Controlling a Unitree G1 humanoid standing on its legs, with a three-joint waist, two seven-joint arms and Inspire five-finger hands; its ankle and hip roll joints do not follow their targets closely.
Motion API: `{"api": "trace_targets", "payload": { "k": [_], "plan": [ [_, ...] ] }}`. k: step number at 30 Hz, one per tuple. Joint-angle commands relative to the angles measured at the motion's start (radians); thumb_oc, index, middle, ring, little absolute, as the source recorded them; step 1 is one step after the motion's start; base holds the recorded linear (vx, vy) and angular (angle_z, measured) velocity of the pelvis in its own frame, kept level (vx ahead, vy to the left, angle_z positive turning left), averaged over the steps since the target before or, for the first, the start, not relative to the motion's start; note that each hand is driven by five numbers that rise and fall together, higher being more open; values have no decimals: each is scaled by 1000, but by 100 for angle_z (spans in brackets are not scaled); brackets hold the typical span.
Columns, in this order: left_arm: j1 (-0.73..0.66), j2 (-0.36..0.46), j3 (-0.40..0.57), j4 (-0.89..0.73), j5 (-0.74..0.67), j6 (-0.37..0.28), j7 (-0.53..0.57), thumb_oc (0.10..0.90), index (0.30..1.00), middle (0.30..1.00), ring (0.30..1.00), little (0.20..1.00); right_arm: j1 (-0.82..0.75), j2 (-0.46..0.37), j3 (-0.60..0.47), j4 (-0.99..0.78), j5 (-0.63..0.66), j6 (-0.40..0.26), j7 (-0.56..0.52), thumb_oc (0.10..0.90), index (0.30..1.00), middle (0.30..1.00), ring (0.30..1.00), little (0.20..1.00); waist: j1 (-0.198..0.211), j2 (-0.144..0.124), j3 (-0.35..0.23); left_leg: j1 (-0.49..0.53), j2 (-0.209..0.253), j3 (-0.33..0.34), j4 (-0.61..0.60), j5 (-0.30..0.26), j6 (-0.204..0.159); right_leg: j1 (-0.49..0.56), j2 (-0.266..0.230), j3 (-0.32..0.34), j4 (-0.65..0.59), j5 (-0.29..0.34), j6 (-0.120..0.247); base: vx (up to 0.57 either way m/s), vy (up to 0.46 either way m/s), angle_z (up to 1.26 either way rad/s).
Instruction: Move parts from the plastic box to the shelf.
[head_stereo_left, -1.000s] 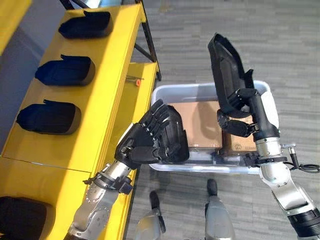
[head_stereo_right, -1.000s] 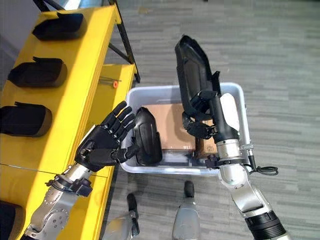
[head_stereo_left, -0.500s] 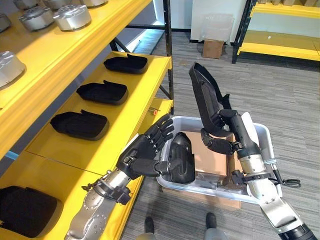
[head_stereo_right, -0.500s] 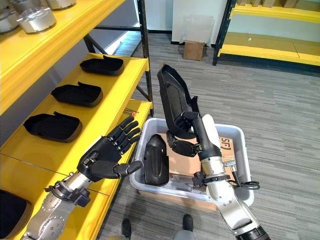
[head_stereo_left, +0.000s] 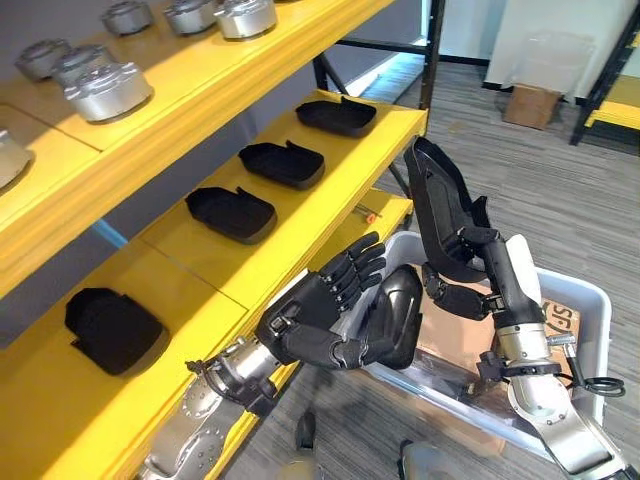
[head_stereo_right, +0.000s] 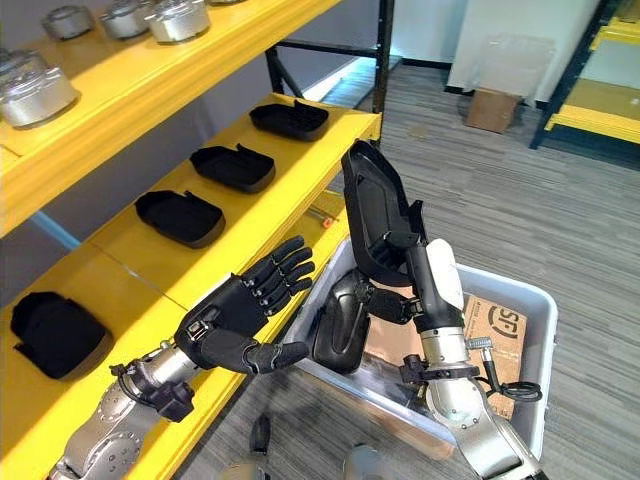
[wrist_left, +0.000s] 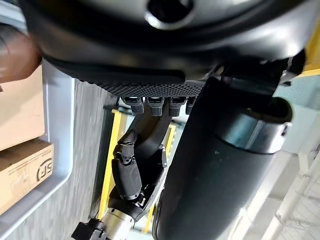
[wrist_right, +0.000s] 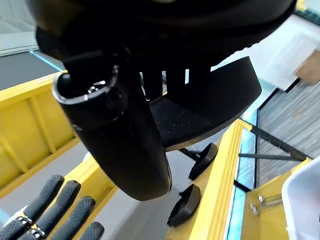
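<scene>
Yellow shelf (head_stereo_left: 300, 225) boards are filling the left side, and four black parts are lying on the middle level: one near part (head_stereo_left: 112, 328) at the left, then a second part (head_stereo_left: 232, 212), a third part (head_stereo_left: 281, 163) and a far part (head_stereo_left: 336, 114) in a row toward the back. On the upper level, silver round pieces (head_stereo_left: 105, 90) are standing in several rows.

Just right of the shelf edge, the left hand (head_stereo_right: 232, 325) is reaching out with its fingers straight and spread — it is gripping nothing. Its thumb is pointing toward a rounded black part (head_stereo_right: 343, 322), which is lying along the left wall of the plastic box (head_stereo_right: 532, 355); I cannot tell if the thumb is touching it.

Further right, the right hand (head_stereo_right: 405, 270) is closing its fingers around a long black shell part (head_stereo_right: 370, 218) and is holding it upright above the box — well above the cardboard pieces (head_stereo_right: 500, 335) lying inside. The box itself is resting on the grey floor (head_stereo_right: 520, 200).
</scene>
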Motion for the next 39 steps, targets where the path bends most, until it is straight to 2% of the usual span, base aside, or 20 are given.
{"api": "trace_targets", "payload": {
  "k": [1,4,6,8,9,10,11,14,17,20,22,25,26,29,33,34,35,36,38,39],
  "plan": [
    [-110,-25,21,-60,-56,-131,-70,900,1000,1000,1000,1000,-92,-35,-128,-161,-73,-143,-113,400,300,300,300,300,-55,-50,-21,97,68,165,55,133,-254,143,8,-9,-146,17,-3,-213,86,149],
    [-118,-26,28,-59,-49,-153,-52,900,1000,1000,1000,1000,-77,-50,-159,-167,-66,-167,-102,400,300,300,300,300,-70,-50,-23,115,35,183,114,72,-239,132,-5,-10,-149,29,0,-135,111,101],
    [-121,-22,47,-69,-60,-150,-48,900,1000,1000,1000,1000,-76,-59,-181,-171,-75,-175,-110,400,300,300,300,300,-81,-53,-26,140,7,203,203,22,-222,113,-19,-9,-148,44,2,-124,129,50],
    [-120,-22,51,-72,-63,-149,-46,900,1000,1000,1000,1000,-76,-60,-183,-172,-82,-174,-111,400,300,300,300,300,-83,-52,-27,144,4,205,225,16,-220,108,-22,-10,-145,46,2,-93,151,35],
    [-120,-25,59,-78,-52,-146,-32,900,1000,1000,1000,1000,-83,-62,-189,-163,-96,-165,-131,400,300,300,300,300,-84,-54,-27,151,8,208,286,36,-222,95,-32,-16,-141,57,-3,-94,221,25],
    [-119,-26,62,-79,-48,-149,-25,900,1000,1000,1000,1000,-84,-63,-190,-161,-98,-156,-137,400,300,300,300,300,-85,-53,-28,151,9,207,292,35,-221,92,-34,-17,-140,59,-3,-83,228,40],
    [-120,-26,62,-78,-45,-154,-21,900,1000,1000,1000,1000,-84,-65,-193,-160,-95,-148,-141,400,300,300,300,300,-85,-51,-29,153,9,204,291,33,-221,88,-37,-17,-139,60,-1,-57,259,38],
    [-109,-23,84,-82,-44,-168,-3,900,1000,1000,1000,1000,-67,-79,-235,-168,-84,-161,-135,400,300,300,300,300,-95,-19,-37,191,10,220,183,24,-229,55,-62,-21,-121,52,24,-20,354,74],
    [-88,-17,96,-87,-35,-177,32,900,1000,1000,1000,1000,-54,-78,-249,-174,-66,-147,-141,400,300,300,300,300,-87,-8,-42,196,-1,231,143,16,-235,73,-87,-30,-146,63,44,31,310,22],
    [-40,1,134,-86,-20,-188,88,900,1000,1000,1000,1000,-53,-62,-241,-163,-105,-149,-132,400,300,300,300,300,-53,-10,-62,212,-28,232,89,-3,-236,115,-126,-62,-225,111,80,71,319,20],
    [2,15,181,-85,-16,-196,104,900,1000,1000,1000,1000,-56,-49,-233,-167,-130,-139,-133,400,300,300,300,300,-27,-22,-78,222,-42,232,61,-5,-231,138,-146,-91,-280,143,99,82,287,30],
    [78,23,269,-89,-9,-225,101,900,1000,1000,1000,1000,-91,-35,-198,-173,-143,-103,-115,400,300,300,300,300,44,-49,-108,243,-72,248,-2,-5,-210,184,-192,-175,-412,229,146,108,338,36],
    [84,22,276,-91,-4,-228,98,900,1000,1000,1000,1000,-100,-32,-192,-174,-137,-97,-113,400,300,300,300,300,54,-54,-112,244,-75,250,-8,-6,-206,189,-199,-185,-428,242,155,72,251,26],
    [89,24,284,-95,-9,-213,80,900,1000,1000,1000,1000,-114,-25,-182,-176,-159,-88,-113,400,300,300,300,300,72,-62,-119,238,-86,256,-13,-10,-199,194,-222,-209,-453,271,173,25,150,17],
    [67,34,268,-88,12,-199,77,900,1000,1000,1000,1000,-161,-17,-136,-178,-226,-85,-106,400,300,300,300,300,102,-68,-120,223,-113,274,-14,-22,-178,182,-254,-254,-439,300,176,-3,243,3],
    [71,35,277,-84,16,-196,87,900,1000,1000,1000,1000,-183,-5,-107,-173,-214,-99,-86,400,300,300,300,300,127,-69,-118,224,-124,315,-14,-26,-169,182,-268,-332,-411,301,173,27,292,-31],
    [83,34,286,-86,19,-200,105,900,1000,1000,1000,1000,-194,1,-90,-174,-205,-115,-76,400,300,300,300,300,140,-71,-112,228,-131,338,-14,-29,-162,170,-278,-379,-371,316,175,49,257,-44],
    [96,35,296,-89,26,-201,116,900,1000,1000,1000,1000,-204,4,-74,-178,-187,-128,-68,400,300,300,300,300,149,-72,-101,237,-136,356,-14,-39,-149,158,-261,-402,-316,289,169,39,136,-75],
    [93,34,290,-90,22,-185,112,900,1000,1000,1000,1000,-195,-3,-73,-196,-185,-129,-71,400,300,300,300,300,136,-72,-95,234,-144,336,-14,-41,-136,139,-188,-358,-285,224,149,66,32,-95],
    [90,32,270,-92,17,-181,98,900,1000,1000,1000,1000,-166,-17,-79,-221,-192,-130,-86,400,300,300,300,300,117,-75,-94,229,-156,299,-14,-41,-133,139,-98,-298,-301,170,116,114,-31,-48]
  ]
}}
